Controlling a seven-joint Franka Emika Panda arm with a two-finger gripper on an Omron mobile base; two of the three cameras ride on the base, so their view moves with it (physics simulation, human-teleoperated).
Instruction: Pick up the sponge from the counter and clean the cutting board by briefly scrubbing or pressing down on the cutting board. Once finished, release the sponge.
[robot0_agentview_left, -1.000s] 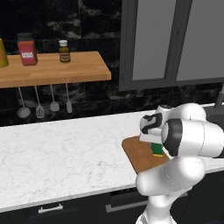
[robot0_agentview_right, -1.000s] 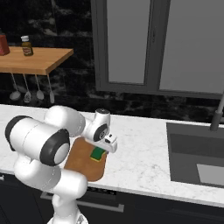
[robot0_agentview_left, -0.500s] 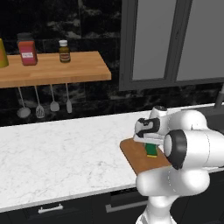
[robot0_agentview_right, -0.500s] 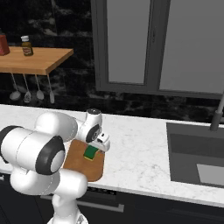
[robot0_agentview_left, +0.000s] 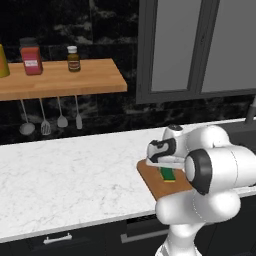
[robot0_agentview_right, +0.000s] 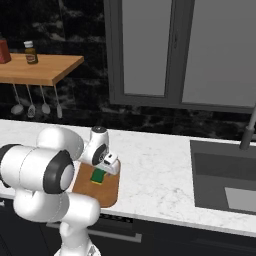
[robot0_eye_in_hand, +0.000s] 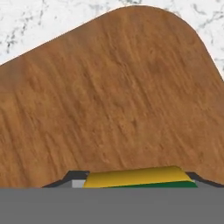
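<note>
The brown wooden cutting board (robot0_agentview_left: 161, 185) (robot0_agentview_right: 106, 190) (robot0_eye_in_hand: 109, 96) lies near the front edge of the white marble counter (robot0_agentview_left: 75, 185) (robot0_agentview_right: 160, 175). The sponge (robot0_agentview_left: 167, 173) (robot0_agentview_right: 99, 176) (robot0_eye_in_hand: 138, 177), green over yellow, rests on the board's top face. My gripper (robot0_agentview_left: 167, 168) (robot0_agentview_right: 102, 171) (robot0_eye_in_hand: 135, 180) points down at the board and is shut on the sponge. In the hand view a dark fingertip (robot0_eye_in_hand: 73, 177) shows at each end of the sponge. My own arm covers the board's right part in the left base view.
A wooden wall shelf (robot0_agentview_left: 65, 80) carries bottles and jars, and utensils (robot0_agentview_left: 45, 120) hang below it. A sink (robot0_agentview_right: 225, 180) with a faucet (robot0_agentview_right: 247, 132) is set into the counter to the right. Grey cabinet doors hang above.
The hand has slid the sponge a little to the left across the board and come lower. The arm's elbow has swung with it.
</note>
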